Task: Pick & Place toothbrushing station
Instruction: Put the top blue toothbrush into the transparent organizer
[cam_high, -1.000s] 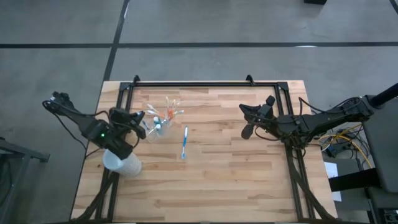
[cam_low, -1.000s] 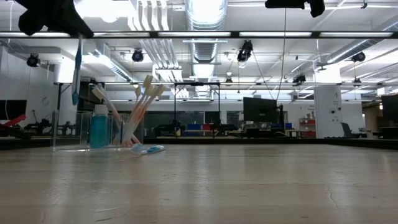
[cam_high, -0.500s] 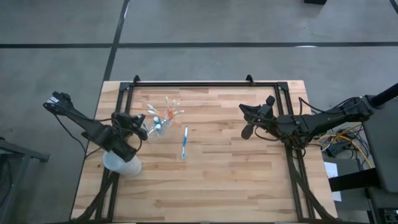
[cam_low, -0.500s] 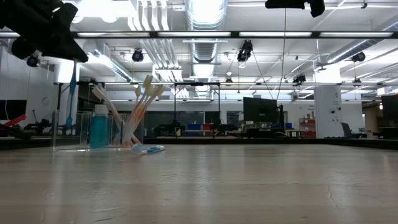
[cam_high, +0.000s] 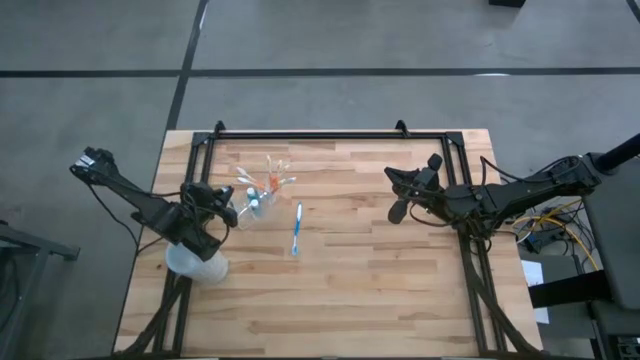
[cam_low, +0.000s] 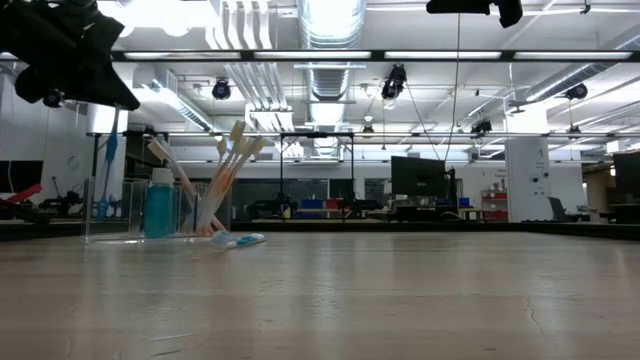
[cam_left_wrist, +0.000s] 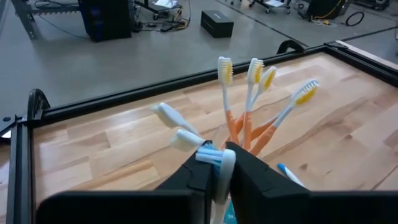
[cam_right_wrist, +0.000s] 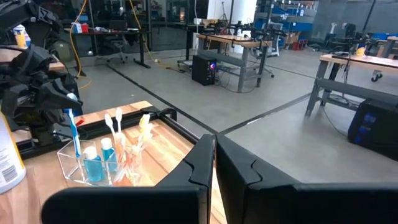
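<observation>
Hanging from the left gripper (cam_low: 100, 100), whose fingers are closed on it, you see a white-blue toothbrush (cam_low: 107, 170) with its lower end inside the clear box (cam_low: 140, 212) holding orange-handled toothbrushes (cam_left_wrist: 249, 102) and two small teal bottles; another blue toothbrush (cam_high: 296, 229) lies beside it. The right gripper (cam_high: 397, 195), fingers closed and empty, waits well apart

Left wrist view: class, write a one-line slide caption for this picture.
Left gripper holds a white-blue toothbrush upright beside four orange-handled brushes standing over the wooden table.
</observation>
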